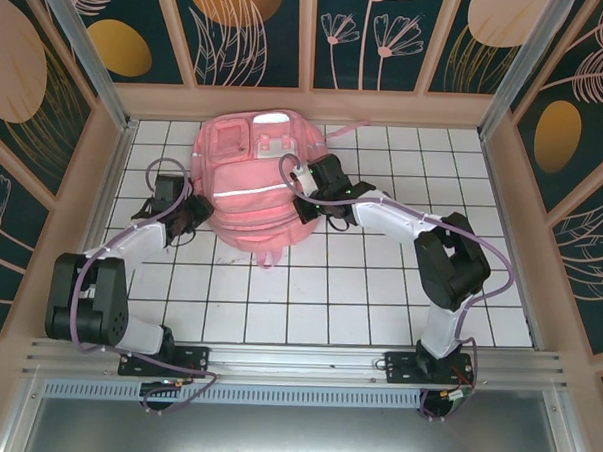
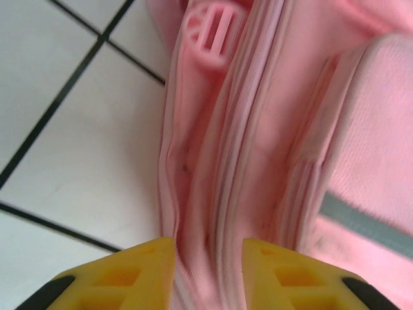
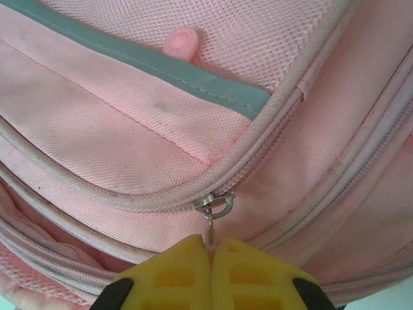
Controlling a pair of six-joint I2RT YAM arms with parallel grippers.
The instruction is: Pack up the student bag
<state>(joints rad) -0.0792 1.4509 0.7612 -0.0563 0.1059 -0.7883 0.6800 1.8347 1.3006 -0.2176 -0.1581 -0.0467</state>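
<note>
The large soft pink fabric student bag [image 1: 251, 199] lies flat at the far centre of the white tiled worktop [image 1: 379, 289]. The yellow right fingers [image 3: 245, 271] are pressed together, pinching the thin pull tab [image 3: 211, 234] of a silver metal zipper slider [image 3: 213, 204] on the bag's front. The yellow left fingers [image 2: 129, 274] are spread, with the bag's side seam [image 2: 193, 194] running between them.

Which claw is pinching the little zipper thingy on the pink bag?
The right claw, shut tight on the metal zipper pull of the student bag. The left claw is spread apart, with bag fabric in its gap.
</note>
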